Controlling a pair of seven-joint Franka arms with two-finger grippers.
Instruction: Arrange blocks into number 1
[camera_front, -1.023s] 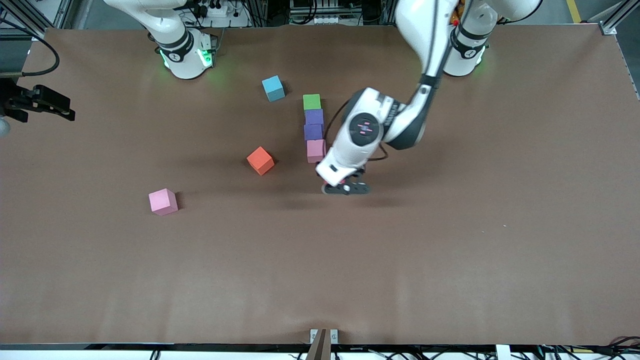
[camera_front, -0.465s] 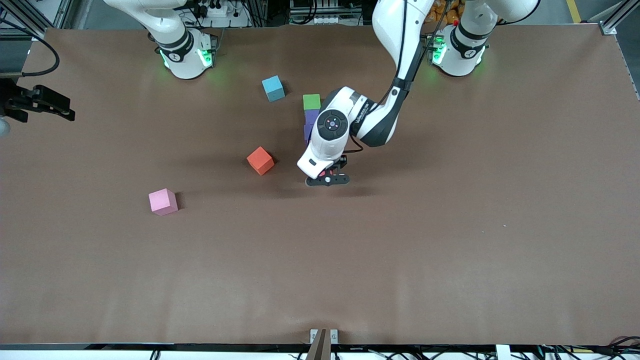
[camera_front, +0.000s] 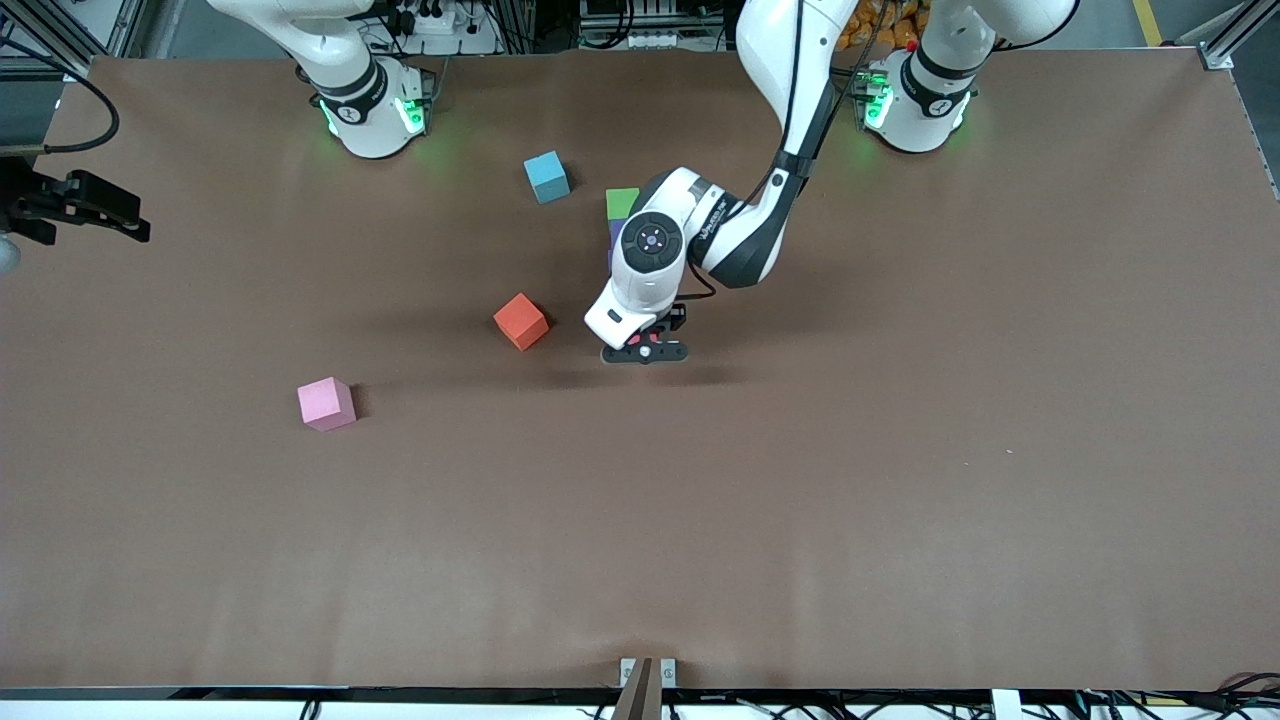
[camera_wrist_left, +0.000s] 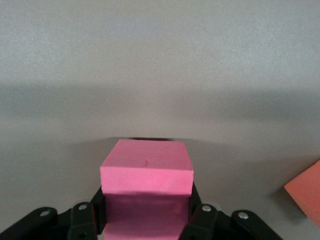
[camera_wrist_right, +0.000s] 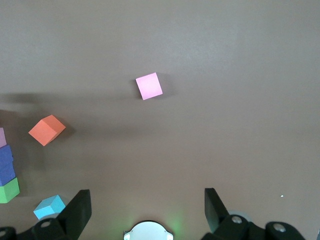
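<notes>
The left gripper (camera_front: 645, 352) is clamped on a block that the left wrist view shows as hot pink, perhaps the red one (camera_wrist_left: 146, 167), and hangs low over the middle of the tabletop (camera_front: 900, 450), just at the near end of the column of blocks. Most of that column is hidden under the left arm; only the green block (camera_front: 622, 200) at its end toward the robots' bases, and a sliver of purple below it, show from the front.

What worries me is the placement. The gripper sits so close to the column that a slightly off descent could nudge the last block and skew the line — and since the arm covers the row from the front, I cannot tell how well the held block lines up. Letting go too high could also let the small cube tip or bounce out of line.

The right gripper (camera_wrist_right: 145, 210) waits with jaws spread wide, high over the edge of the tabletop at the right arm's end.

Counting what shows: one green, one light blue (camera_front: 547, 176) near the right arm's base, one orange (camera_front: 521, 321) beside the column, and one pale pink (camera_front: 326, 404) nearer the front camera, toward the right arm's end. The right wrist view adds two purple blocks (camera_wrist_right: 6, 165) and the edge of another pink in the column — nine things unseen are not claimed.
</notes>
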